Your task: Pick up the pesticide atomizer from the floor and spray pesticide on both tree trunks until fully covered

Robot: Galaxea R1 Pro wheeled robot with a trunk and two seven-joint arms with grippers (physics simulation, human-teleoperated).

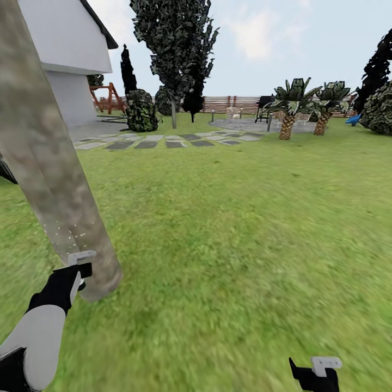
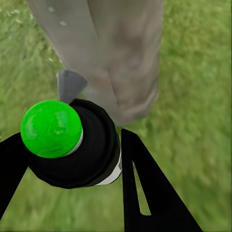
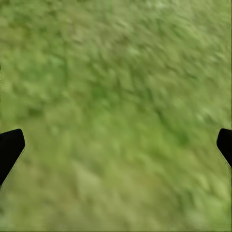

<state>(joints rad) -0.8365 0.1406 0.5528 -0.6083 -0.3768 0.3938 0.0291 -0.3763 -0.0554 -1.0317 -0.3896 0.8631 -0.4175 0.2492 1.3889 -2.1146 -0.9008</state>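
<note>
Atomizer (image 2: 72, 145) (green-capped) clamped in left pincer (image 2: 67, 159), beside trunk (image 2: 116, 58).

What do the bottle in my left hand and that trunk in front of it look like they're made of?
The pesticide atomizer looks like smooth black plastic with a glossy green cap, judging by the sheen on the cap. The tree trunk looks like matte bark, mottled grey-brown and beige, though rendered smooth and without grooves.
</note>
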